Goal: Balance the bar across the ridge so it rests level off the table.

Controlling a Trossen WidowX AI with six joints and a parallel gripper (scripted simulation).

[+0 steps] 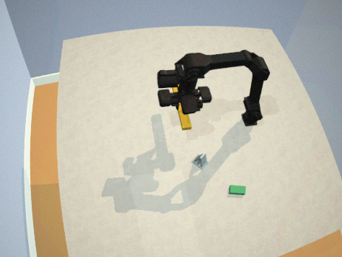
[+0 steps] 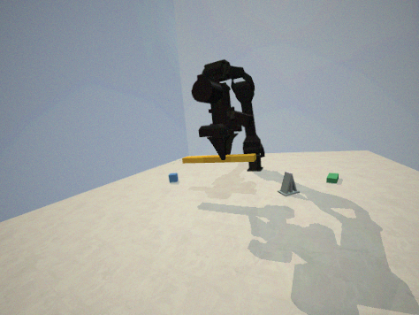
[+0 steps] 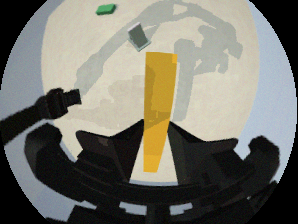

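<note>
The long yellow bar [image 1: 185,120] [image 2: 240,157] [image 3: 160,85] is off the table, close to level in the exterior view. My gripper [image 2: 223,157] [image 3: 156,123] is shut on the bar near its middle, pointing down; in the top view the arm hides the fingertips. The small grey ridge [image 1: 200,160] [image 2: 288,184] [image 3: 138,36] stands on the table on its square base, apart from the bar. In the exterior view it is to the right of the bar's right end and lower.
A green block [image 1: 237,190] [image 2: 332,178] [image 3: 106,9] lies on the table beyond the ridge. A blue block [image 2: 173,178] lies below the bar's left end in the exterior view. The arm's base [image 1: 250,119] stands to the right of the bar in the top view.
</note>
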